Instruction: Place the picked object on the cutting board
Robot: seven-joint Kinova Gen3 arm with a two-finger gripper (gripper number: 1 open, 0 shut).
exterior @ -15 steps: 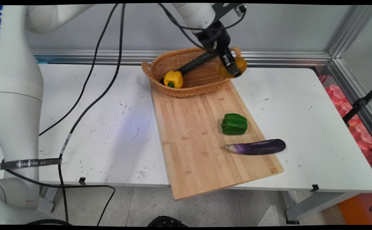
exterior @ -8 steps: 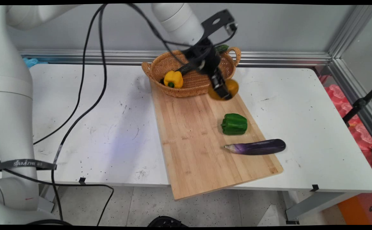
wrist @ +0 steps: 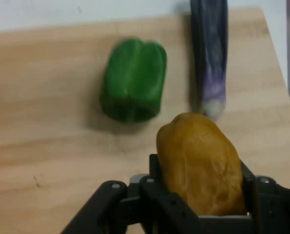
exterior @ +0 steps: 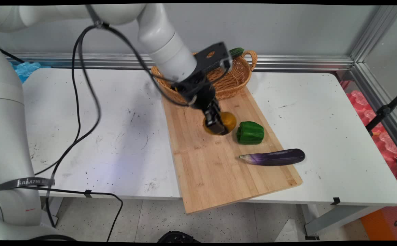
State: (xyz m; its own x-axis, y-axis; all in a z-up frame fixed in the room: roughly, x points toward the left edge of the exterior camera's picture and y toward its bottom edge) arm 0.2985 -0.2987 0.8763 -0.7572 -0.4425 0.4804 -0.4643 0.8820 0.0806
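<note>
Orange pepper [exterior: 228, 121] sits clamped in the gripper [exterior: 217, 125], whose black fingers [exterior: 213, 118] press against its sides; the hand view shows the pepper [wrist: 202, 165] filling the space between the gripper's [wrist: 203, 195] linkage. The gripper hangs over the wooden board [exterior: 218, 153], near its middle, with the arm reaching down from the upper left.

Just to the gripper's right on the board lies a green pepper [exterior: 250, 132], close to the orange one but whether they touch cannot be told. In the hand view this green pepper [wrist: 133, 80] appears ahead of the gripper and to the left. Beyond it, nearer the board's front right edge, an eggplant [exterior: 273, 157] lies on its side, its pale stem end pointing back toward the gripper; the hand view has it [wrist: 210, 53] ahead and slightly to the right, its pale tip just past the held pepper.

Behind the gripper, at the board's far end, stands a wicker basket [exterior: 234, 80], partly hidden by the arm, with something dark green [exterior: 236, 52] showing at its back rim. Board and basket rest on the white table [exterior: 321, 130].
</note>
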